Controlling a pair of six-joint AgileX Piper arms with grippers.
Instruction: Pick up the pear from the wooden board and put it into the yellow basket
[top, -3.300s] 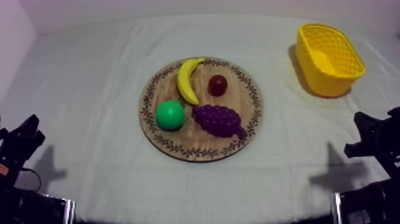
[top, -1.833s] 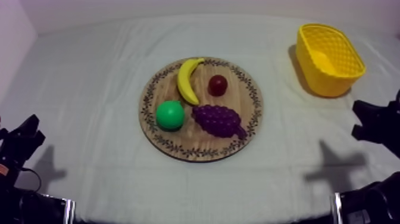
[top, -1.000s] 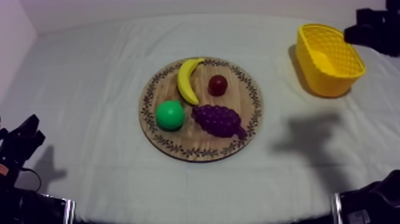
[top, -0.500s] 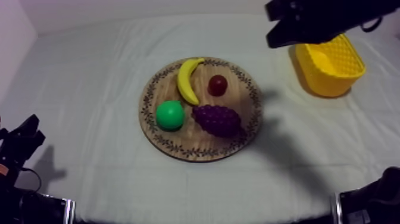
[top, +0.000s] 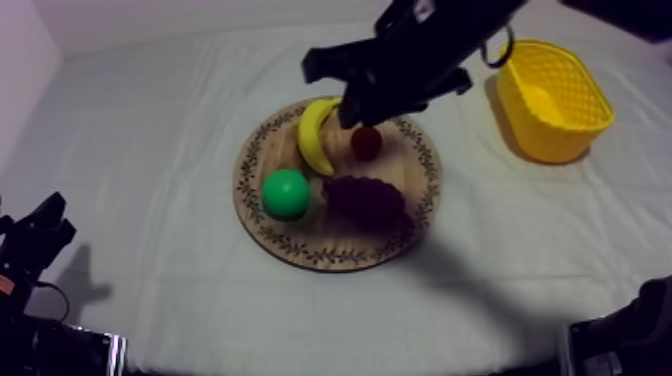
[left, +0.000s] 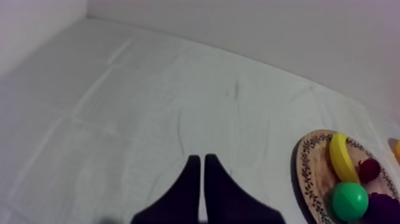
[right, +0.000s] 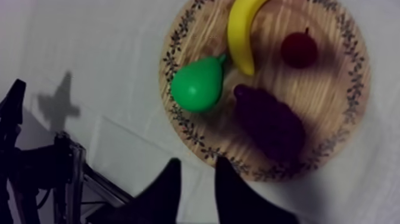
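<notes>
A green pear (top: 286, 193) lies on the left part of the round wooden board (top: 300, 250), next to a banana (top: 315, 135). My right gripper (top: 335, 95) hangs high over the board's far side, above the banana. In the right wrist view its fingers (right: 169, 182) stand apart with nothing between them, so my right gripper (right: 197, 162) is open, and the pear (right: 198, 83) lies beyond the tips. The yellow basket (top: 553, 98) stands at the far right. Low at the left, my left gripper (top: 35, 235) rests with its fingers together as a wedge (left: 199, 179).
A small red fruit (top: 366, 143) and a bunch of purple grapes (top: 365, 203) share the board, the grapes in the arm's shadow. The left wrist view shows the board (left: 303, 173) and pear (left: 349, 201) far off across bare cloth.
My right arm has risen from the lower right, swung past the basket and come in over the board's far side. The left arm and the fruit have not moved.
</notes>
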